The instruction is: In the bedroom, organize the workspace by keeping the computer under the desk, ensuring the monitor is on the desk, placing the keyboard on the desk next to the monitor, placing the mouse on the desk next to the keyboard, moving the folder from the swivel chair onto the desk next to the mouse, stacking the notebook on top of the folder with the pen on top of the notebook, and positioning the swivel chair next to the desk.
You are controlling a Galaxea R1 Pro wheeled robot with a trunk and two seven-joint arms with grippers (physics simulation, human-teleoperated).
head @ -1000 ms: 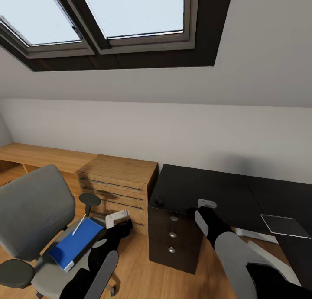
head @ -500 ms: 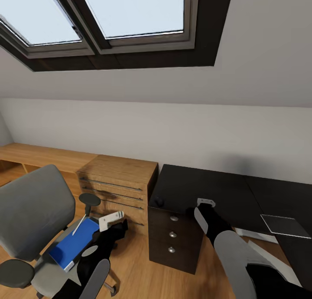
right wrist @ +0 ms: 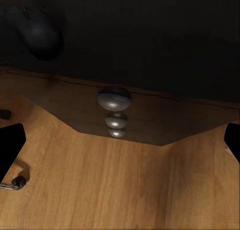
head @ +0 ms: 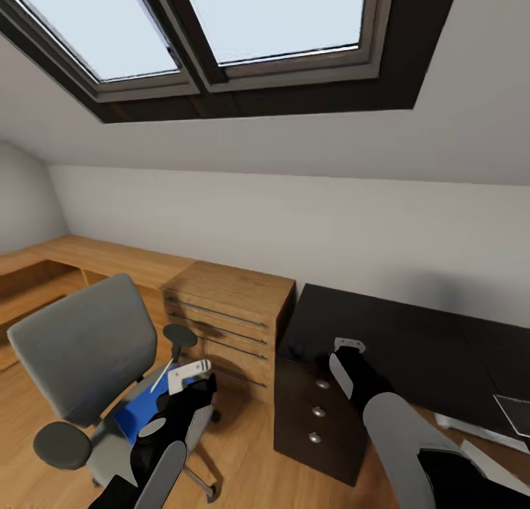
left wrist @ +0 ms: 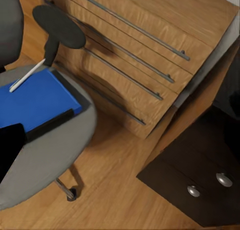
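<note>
I'm working the folder step: the blue folder (left wrist: 37,101) lies flat on the seat of the swivel chair (head: 77,347), and a thin white pen (left wrist: 28,75) rests across the folder's corner nearest the chair's armrest (left wrist: 59,25). My left gripper (head: 188,374) hangs just above the seat edge, beside the folder on the side away from the chair back, with nothing in it. From the wrist camera I see one dark finger (left wrist: 11,146) over the folder's dark edge, but I can't tell how wide the jaws stand. My right gripper (head: 349,345) sits over the front edge of the desk (head: 412,339), above the drawer pedestal (right wrist: 115,121); both fingers frame that wrist view at its far sides, so the jaws look wide apart and empty. A black mouse (right wrist: 36,31) lies on the desk just back from that edge.

Next, I judge, I need to lower the left arm, slip a finger under the folder's near edge and pinch it without tipping the pen off.
</note>
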